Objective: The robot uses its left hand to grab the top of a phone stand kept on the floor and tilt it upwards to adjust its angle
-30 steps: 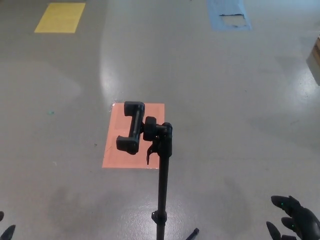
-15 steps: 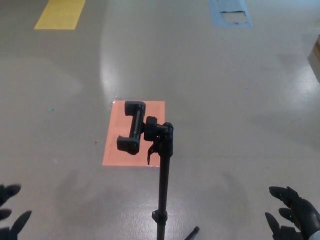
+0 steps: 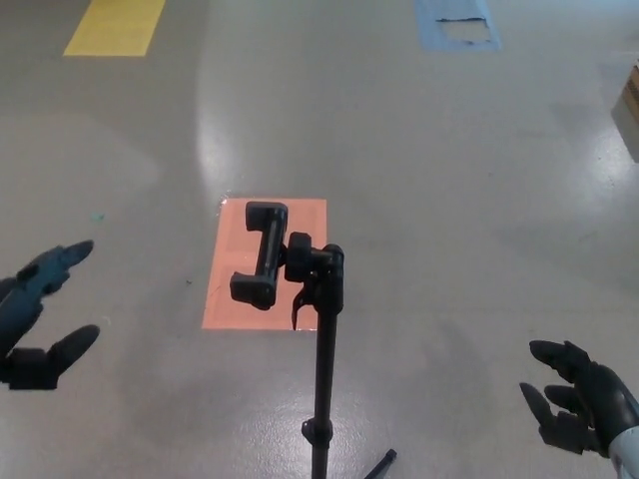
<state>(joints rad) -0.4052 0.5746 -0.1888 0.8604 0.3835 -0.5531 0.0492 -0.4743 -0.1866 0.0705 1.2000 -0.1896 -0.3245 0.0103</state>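
A black phone stand (image 3: 322,379) rises from the floor in the lower middle of the head view. Its clamp head (image 3: 261,253) sits at the top of the pole, pointing left, with nothing in it. My left hand (image 3: 35,314) is at the left edge, open, thumb and fingers spread, well to the left of the clamp and not touching it. My right hand (image 3: 579,396) is at the lower right, open, far from the stand.
An orange rectangle (image 3: 225,297) is marked on the grey floor behind the clamp. A yellow patch (image 3: 115,25) lies at the far left and a blue patch (image 3: 455,22) to the right of centre. A pale box edge (image 3: 629,110) shows at the right border.
My left hand has risen from the bottom left corner and now shows more fully, open, nearer the clamp. The right hand has lifted slightly. The stand has not moved.
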